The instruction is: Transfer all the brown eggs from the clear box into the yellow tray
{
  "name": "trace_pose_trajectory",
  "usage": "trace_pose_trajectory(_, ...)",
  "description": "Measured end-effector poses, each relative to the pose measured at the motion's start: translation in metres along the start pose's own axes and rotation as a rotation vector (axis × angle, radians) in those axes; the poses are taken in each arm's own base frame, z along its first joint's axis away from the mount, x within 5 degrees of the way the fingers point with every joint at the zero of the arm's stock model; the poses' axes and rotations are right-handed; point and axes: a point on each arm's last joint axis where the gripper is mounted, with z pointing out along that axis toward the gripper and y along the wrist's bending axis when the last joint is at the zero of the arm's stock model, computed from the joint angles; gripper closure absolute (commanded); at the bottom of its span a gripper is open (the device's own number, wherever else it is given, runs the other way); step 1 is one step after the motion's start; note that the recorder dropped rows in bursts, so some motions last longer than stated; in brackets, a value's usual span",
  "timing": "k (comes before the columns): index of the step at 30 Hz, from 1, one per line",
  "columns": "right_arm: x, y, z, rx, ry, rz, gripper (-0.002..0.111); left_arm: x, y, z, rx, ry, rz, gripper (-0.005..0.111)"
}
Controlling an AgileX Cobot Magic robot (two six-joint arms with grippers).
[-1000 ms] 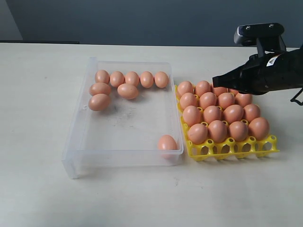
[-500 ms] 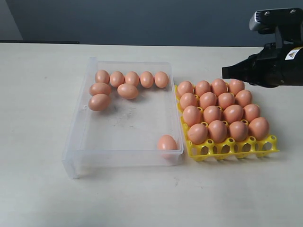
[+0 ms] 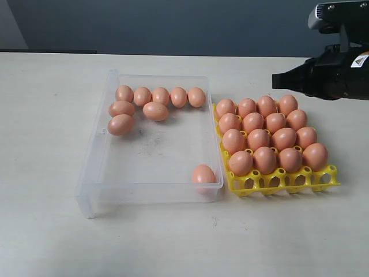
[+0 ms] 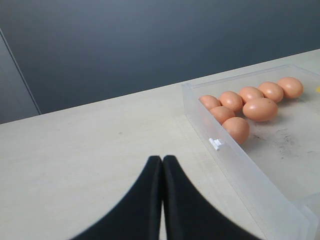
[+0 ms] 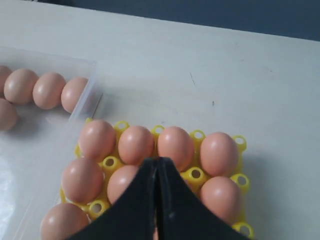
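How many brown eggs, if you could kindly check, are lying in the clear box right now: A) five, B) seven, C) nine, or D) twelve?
C: the clear box holds eight brown eggs grouped toward its far left corner in the exterior view, and a lone egg sits at the near right corner, making nine.

A lab-like test setup: bare pale desk (image 3: pixel 46 231), plain dark wall (image 3: pixel 173 26), robot arm (image 3: pixel 337 78).
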Motion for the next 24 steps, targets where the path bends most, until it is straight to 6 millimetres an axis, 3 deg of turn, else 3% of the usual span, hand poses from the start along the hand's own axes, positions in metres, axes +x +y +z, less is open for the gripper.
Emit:
trace_pose_trajectory(2, 0.001, -0.002, 0.013, 0.013, -0.011, 0.005, 0.109, 0.000, 0.000, 0.000, 0.000, 0.000, 0.000, 0.106)
trace_pose_trajectory(8, -0.004, -0.004, 0.102, 0.023, 0.092, 0.011, 0.109, 0.000, 0.000, 0.000, 0.000, 0.000, 0.000, 0.106)
trace_pose_trajectory(10, -0.015, -0.002, 0.134, 0.010, 0.127, 0.012, 0.109, 0.000, 0.000, 0.000, 0.000, 0.000, 0.000, 0.106)
trace_pose_trajectory(12, -0.014, -0.001, 0.151, -0.007, 0.201, 0.013, 0.109, 0.000, 0.000, 0.000, 0.000, 0.000, 0.000, 0.106)
trace_pose_trajectory(24, -0.005, 0.000, 0.155, -0.025, 0.330, -0.031, 0.109, 0.000, 0.000, 0.000, 0.000, 0.000, 0.000, 0.106)
